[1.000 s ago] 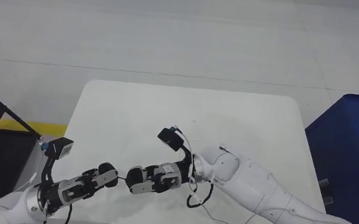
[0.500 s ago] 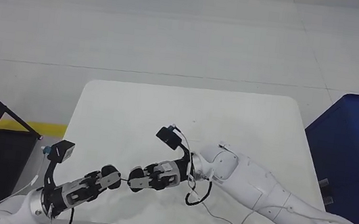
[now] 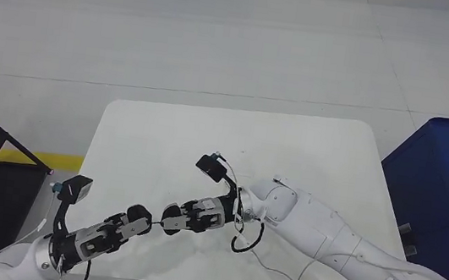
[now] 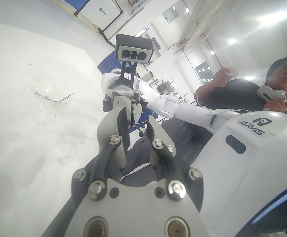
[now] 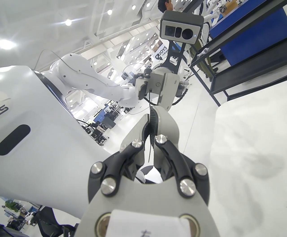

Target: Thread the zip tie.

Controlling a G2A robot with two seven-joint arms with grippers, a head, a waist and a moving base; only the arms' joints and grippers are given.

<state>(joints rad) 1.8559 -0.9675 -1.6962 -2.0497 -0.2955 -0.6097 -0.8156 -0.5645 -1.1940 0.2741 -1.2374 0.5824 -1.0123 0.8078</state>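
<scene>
Small shifts since a second back: right gripper (image 3: 166, 218) has crept a little farther in over the table (image 3: 309, 143), and left gripper (image 3: 146, 220) has nudged toward it, so the gap between the tips is a touch smaller.

Left arm (image 3: 92, 242) comes in from the near-left corner. Its forearm lies low across the near edge and points right.

Right arm (image 3: 307, 228) comes from the near-right with the elbow bent over the near-right part of the table. Its forearm is aimed left. The two grippers sit nose to nose over the near edge, left of centre.

Right gripper is clamped on the zip tie (image 5: 149, 143). The fingers are pressed together near the tips, and the thin black strap runs straight down between them, sticking out past the tips toward the left gripper.

In the left wrist view the left gripper's fingers stand apart with a clear gap. A short length of the black strap shows in that gap, just in front of the right gripper's tip. Can't tell if either pad touches it.

The tie is held up off the tabletop between the two grippers.

Loose black strands (image 4: 58, 99) lie farther out on the table, well apart from both grippers. Blue cabinet (image 3: 447, 195) stands beside the table's right edge.
</scene>
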